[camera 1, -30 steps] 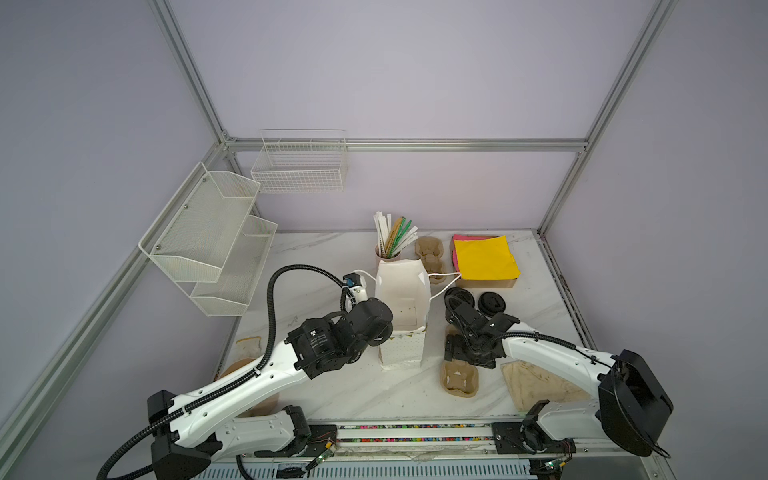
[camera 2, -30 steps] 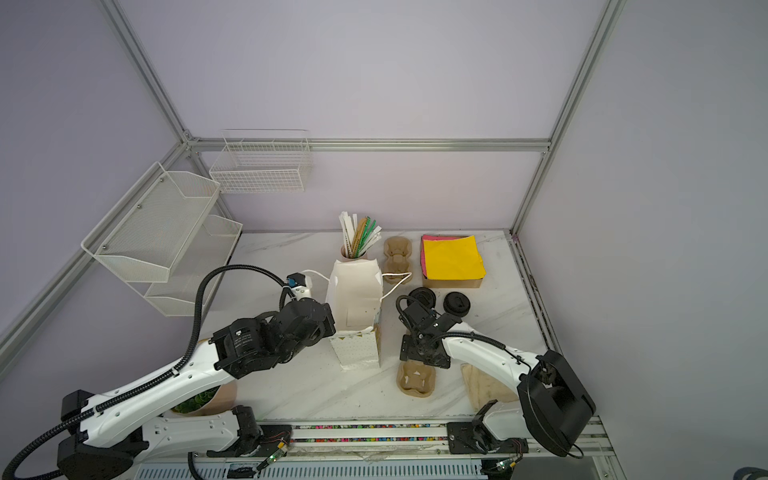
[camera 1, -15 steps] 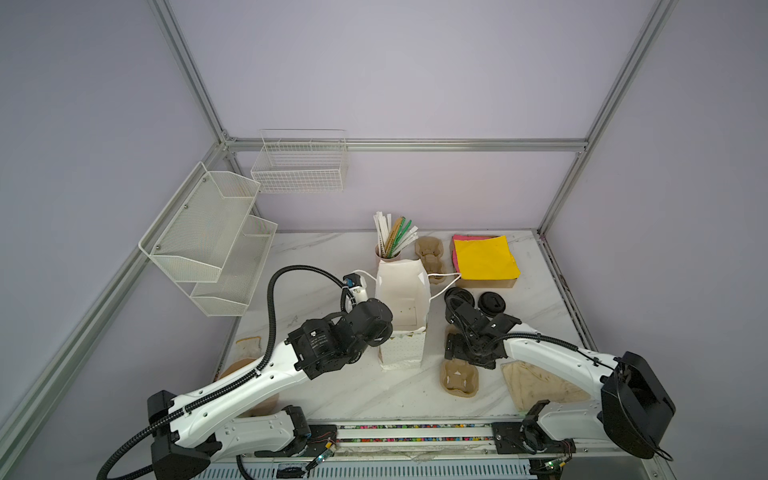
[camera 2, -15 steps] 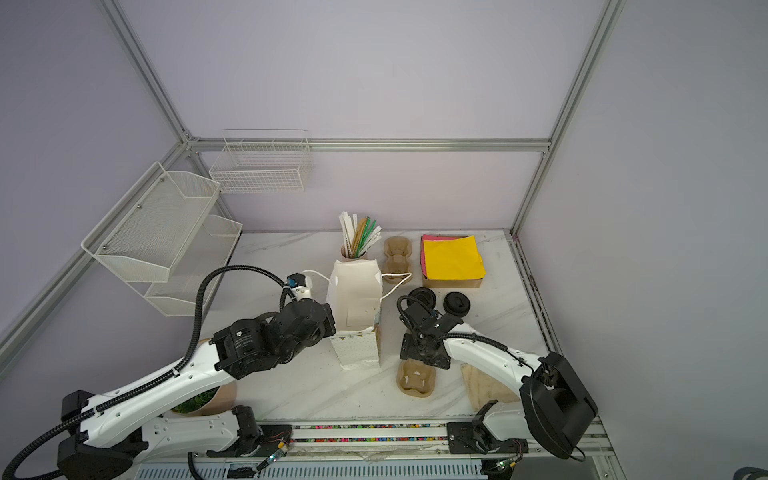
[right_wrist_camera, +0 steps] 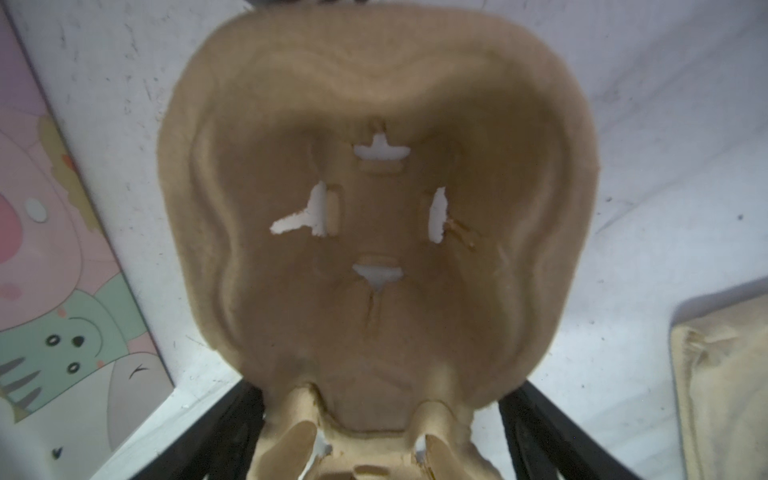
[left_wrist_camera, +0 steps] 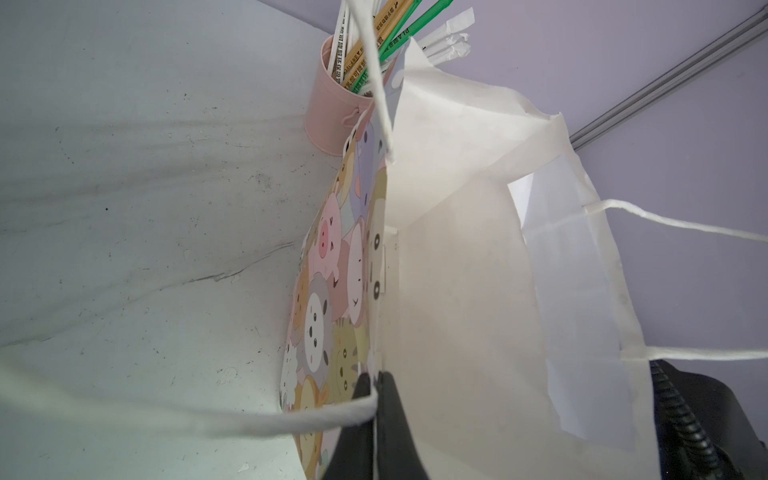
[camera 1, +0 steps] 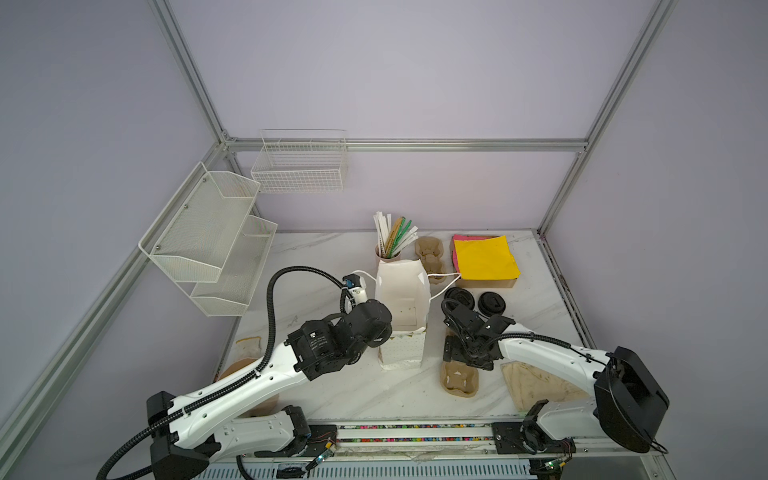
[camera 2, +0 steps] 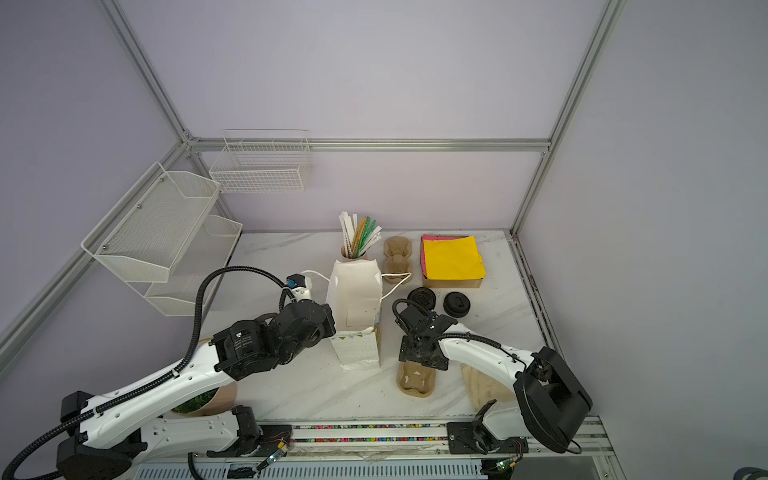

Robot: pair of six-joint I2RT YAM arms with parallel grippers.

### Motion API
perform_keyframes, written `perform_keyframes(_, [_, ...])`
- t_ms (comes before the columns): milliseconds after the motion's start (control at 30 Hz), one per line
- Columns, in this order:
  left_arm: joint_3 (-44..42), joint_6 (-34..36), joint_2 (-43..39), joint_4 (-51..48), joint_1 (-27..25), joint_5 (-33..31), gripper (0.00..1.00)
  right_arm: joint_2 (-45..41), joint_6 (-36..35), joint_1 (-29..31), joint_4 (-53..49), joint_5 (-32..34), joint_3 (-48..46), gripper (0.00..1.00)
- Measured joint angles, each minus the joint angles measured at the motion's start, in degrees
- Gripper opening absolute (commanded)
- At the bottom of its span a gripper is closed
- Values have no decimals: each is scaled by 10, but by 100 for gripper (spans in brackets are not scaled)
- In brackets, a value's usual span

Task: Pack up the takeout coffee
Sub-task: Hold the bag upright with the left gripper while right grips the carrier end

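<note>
The takeout coffee is out of view. A paper bag [camera 1: 401, 299] [camera 2: 355, 299], white inside with cartoon animals outside, stands open at mid-table. My left gripper [camera 1: 384, 332] [left_wrist_camera: 376, 380] is shut on the bag's [left_wrist_camera: 457, 291] near rim, beside a white string handle. My right gripper [camera 1: 461, 361] [right_wrist_camera: 382, 386] points down, open. Its black fingers [right_wrist_camera: 232, 424] stand either side of the narrow waist of a brown pulp cup carrier [camera 1: 459, 378] [right_wrist_camera: 374, 208] lying right of the bag. Table shows between one finger and the carrier.
Two black lids [camera 1: 459, 297] [camera 1: 491, 303] lie behind the right gripper. A pink cup of straws [camera 1: 386, 253], another pulp carrier [camera 1: 430, 253] and yellow napkins [camera 1: 484, 257] sit at the back. Beige sheet [camera 1: 536, 386] front right. Potted green plant under the left arm. Wire shelves [camera 1: 208, 241] on the left wall.
</note>
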Motion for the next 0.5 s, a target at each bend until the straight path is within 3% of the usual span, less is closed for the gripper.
perform_keyframes(500, [0, 0, 0, 7, 0, 4, 0, 6, 3, 3, 4, 12, 1, 76])
